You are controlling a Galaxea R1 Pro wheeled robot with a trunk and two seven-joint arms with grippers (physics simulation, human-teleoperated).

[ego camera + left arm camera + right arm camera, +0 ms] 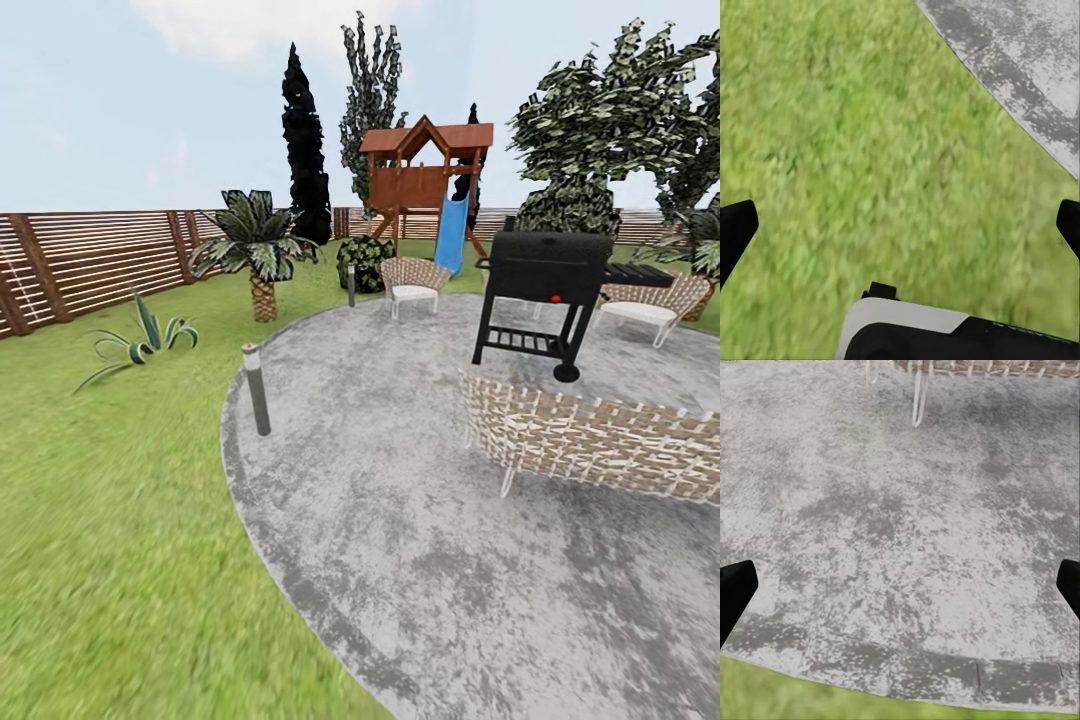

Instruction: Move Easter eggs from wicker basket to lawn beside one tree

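the left fingers [733, 232] are spread wide over bare lawn [855, 135], the right fingers [735, 589] spread over the grey patio [900, 510]. no eggs or basket are seen between or beyond them; the eggs are judged light, smooth and rollable, best pinched across the middle.

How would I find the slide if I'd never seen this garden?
Look past the round grey patio to the wooden playhouse by the back fence. The slide leans down from it, behind a wicker chair. It's the only bright blue thing there.
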